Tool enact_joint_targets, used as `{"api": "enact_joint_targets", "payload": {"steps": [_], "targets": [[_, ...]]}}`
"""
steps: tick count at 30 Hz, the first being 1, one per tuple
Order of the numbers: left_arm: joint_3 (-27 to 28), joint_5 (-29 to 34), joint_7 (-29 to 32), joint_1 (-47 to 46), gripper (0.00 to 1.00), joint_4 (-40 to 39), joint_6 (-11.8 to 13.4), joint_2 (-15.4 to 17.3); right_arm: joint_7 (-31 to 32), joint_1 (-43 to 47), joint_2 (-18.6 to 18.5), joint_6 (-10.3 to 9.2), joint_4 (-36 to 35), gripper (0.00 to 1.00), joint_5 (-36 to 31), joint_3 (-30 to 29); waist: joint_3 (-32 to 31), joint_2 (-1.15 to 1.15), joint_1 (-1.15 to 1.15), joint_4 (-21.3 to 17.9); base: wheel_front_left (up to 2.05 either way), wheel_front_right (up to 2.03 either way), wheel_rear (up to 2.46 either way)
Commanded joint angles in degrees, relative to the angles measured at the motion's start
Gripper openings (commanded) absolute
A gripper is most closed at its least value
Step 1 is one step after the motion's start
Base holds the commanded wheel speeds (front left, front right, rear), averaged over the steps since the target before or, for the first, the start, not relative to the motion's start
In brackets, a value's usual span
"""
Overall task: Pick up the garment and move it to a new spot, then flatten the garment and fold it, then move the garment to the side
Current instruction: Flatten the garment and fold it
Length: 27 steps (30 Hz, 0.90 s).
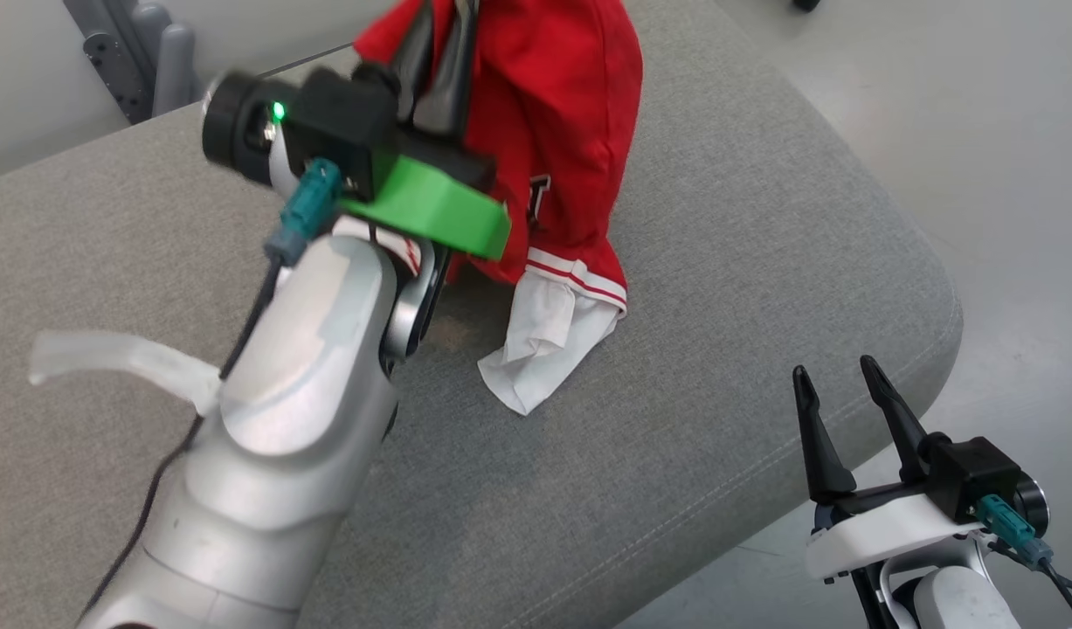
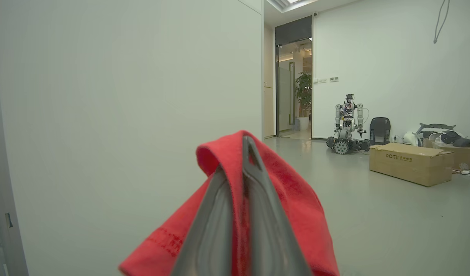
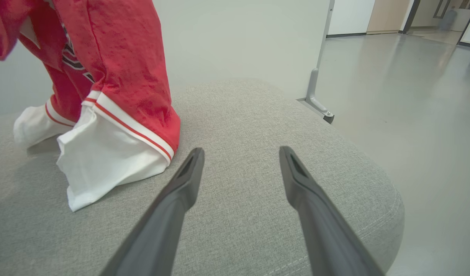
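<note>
While pinched shut on a fold of the garment (image 1: 553, 114), holding it up by the top over the gray cushion (image 1: 719, 367): left claw (image 1: 444, 61), fingers pressed together, red cloth draped over both of them in the left wrist view. Hanging mostly clear, only the white lower edge crumpled on the cushion, toward its right half. Red body, white band with thin red stripes at the hem, plain white cloth below. Dark lettering with pale edging on the red front, caught in the folds, not readable. Spread wide and empty: right claw (image 1: 834, 367), at the cushion's near right corner, near the white hem but not touching it. Farther off in the left wrist view, a cardboard box (image 2: 411, 163) on the floor, printed "DOMi" on its side, smaller marks beside it too small to read. Behind it, another wheeled robot (image 2: 346, 126) by the wall, next to a doorway with a potted plant (image 2: 304, 90).
</note>
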Motion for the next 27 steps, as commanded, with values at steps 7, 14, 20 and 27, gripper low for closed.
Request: {"api": "enact_joint_targets", "payload": {"steps": [7,14,20,27], "targets": [[1.40,5.85,0.05,15.47,0.00,2.74,-5.07,1.00,-0.18,1.12,0.25,-0.02,0.46,1.00,0.58,-0.65,-0.18,0.00,0.00,2.25,0.00,0.00,0.00],[2.07,9.88,0.05,27.67,0.15,-0.86,-7.99,2.01,-0.18,1.67,0.15,-0.02,0.32,1.00,-0.02,-1.10,0.06,0.00,0.00,6.24,0.00,0.00,0.00],[-0.04,12.76,0.06,34.98,0.19,-5.00,-9.00,3.27,-0.18,2.00,-0.89,-0.02,-0.06,1.00,-0.39,-1.20,0.10,0.00,0.00,9.63,0.00,0.00,0.00],[-1.07,11.27,0.06,39.76,0.08,-4.57,-9.46,3.11,-0.18,2.17,-1.68,-0.02,-0.07,1.00,-0.54,-0.98,-0.04,0.00,0.00,12.34,0.00,0.00,0.00]]}}
